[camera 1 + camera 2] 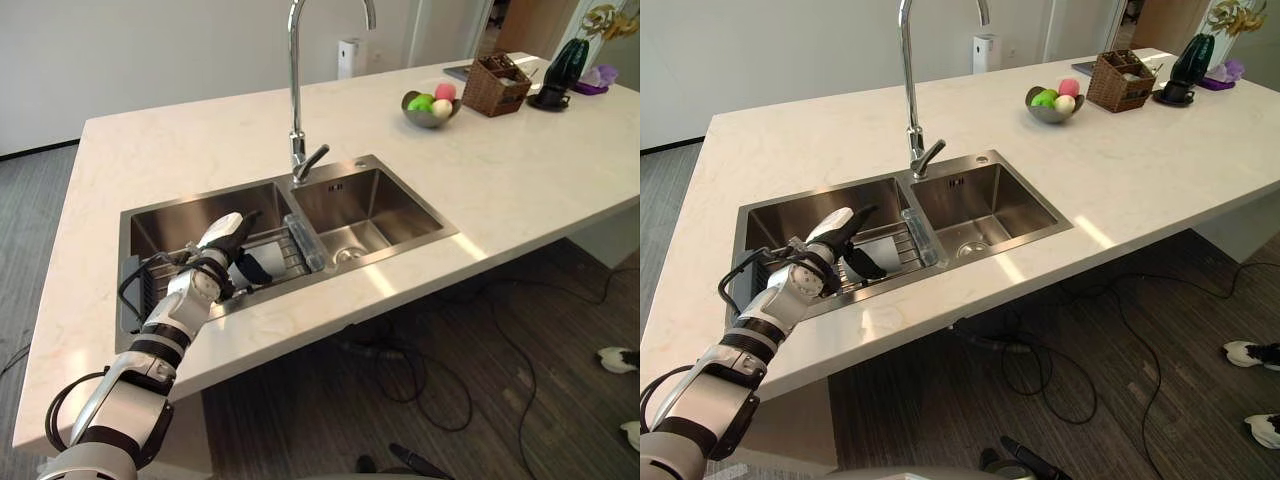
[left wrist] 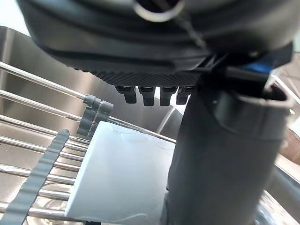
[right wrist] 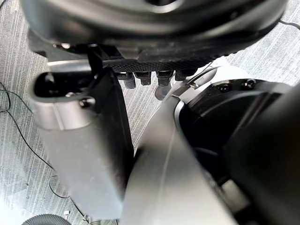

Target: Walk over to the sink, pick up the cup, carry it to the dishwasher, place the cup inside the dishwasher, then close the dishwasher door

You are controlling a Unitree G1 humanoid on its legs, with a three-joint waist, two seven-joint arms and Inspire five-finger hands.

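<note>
**Left hand** (image 1: pixel 225 248), dark, on silver-grey arm: down in the left basin. Fingers slack, not clasped. Thumb (image 2: pixel 220 154) lies alongside the cup; fingertips (image 2: pixel 147 96) hang above it, apart. Prob. a pre-grasp bracket, so closing would pinch the cup wall.

**Small white cup** (image 2: pixel 122 173): on its side on the rack, left basin, not held.

**Steel wire rack** (image 1: pixel 287 250) w/ grey plastic clip (image 2: pixel 93 112): spans the basin and holds the cup off the bottom, within reach.

**Stainless double sink** (image 1: pixel 180 215): basin walls near the hand at front & left. Straight up is open.

**Tall chrome tap** (image 1: pixel 295 90): at the divider, right-rear of the hand. Lifting up & back toward the robot should miss it.

**Pale stone counter** (image 1: pixel 200 130): cup must clear the front rim.

**Right hand** (image 3: pixel 79 140): over grey floor, fingers loose, holding nothing.
</note>
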